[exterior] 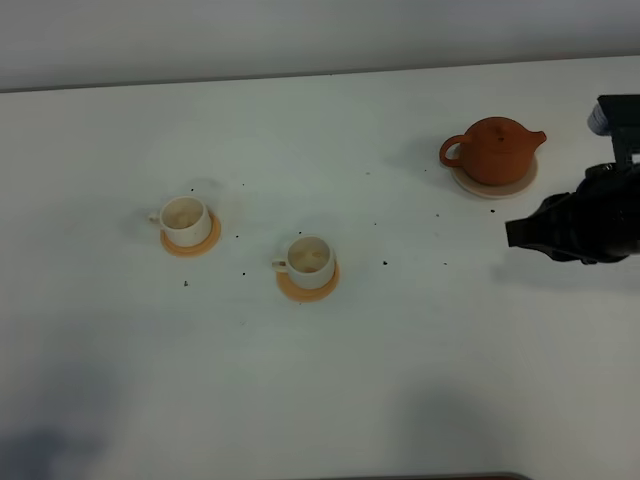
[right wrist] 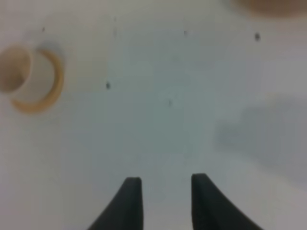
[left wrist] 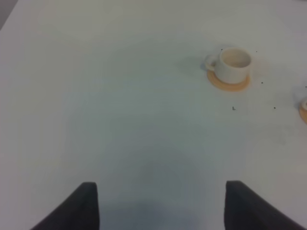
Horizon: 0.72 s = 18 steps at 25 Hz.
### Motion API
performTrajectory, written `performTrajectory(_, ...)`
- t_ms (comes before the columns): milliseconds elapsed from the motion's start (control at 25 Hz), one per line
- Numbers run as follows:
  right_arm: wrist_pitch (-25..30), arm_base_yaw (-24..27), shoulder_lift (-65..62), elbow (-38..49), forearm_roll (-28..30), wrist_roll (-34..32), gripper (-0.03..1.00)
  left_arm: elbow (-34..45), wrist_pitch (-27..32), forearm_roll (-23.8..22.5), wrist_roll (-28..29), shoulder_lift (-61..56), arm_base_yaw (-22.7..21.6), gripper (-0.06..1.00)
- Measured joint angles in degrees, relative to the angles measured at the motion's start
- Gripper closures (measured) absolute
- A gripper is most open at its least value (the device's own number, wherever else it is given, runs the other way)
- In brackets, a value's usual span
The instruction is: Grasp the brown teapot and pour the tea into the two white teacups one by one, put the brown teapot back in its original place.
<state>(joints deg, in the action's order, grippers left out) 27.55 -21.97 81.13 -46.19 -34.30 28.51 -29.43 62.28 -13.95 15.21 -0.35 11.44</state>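
Note:
The brown teapot (exterior: 497, 148) sits upright on its pale beige disc (exterior: 500, 190) at the back right, spout pointing right. Two white teacups stand on orange coasters, one at the left (exterior: 186, 217) and one near the middle (exterior: 310, 259); their insides look pale beige. My right gripper (exterior: 512, 233) hovers in front of the teapot, apart from it, and is open (right wrist: 165, 179) with nothing between its fingers. The right wrist view shows a blurred cup (right wrist: 12, 68). My left gripper (left wrist: 161, 187) is open wide over bare table, with the left teacup (left wrist: 232, 64) ahead of it.
Small dark specks (exterior: 385, 263) dot the white table (exterior: 400, 380) around the cups. The table's far edge (exterior: 300, 75) runs behind the teapot. An orange coaster edge (left wrist: 303, 111) shows at the side of the left wrist view.

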Motion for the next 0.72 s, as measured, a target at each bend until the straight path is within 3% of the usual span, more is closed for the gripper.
performTrajectory(520, 9.18, 0.0, 18.41, -25.11, -0.23, 4.99, 0.73, 0.0, 0.0, -0.05, 0.0, 0.0, 0.0, 0.39)
performTrajectory(720, 9.27, -2.72, 20.72, -30.33, 0.16, 5.85, 0.73, 0.0, 0.02, -0.05, 0.0, 0.0, 0.0, 0.39)
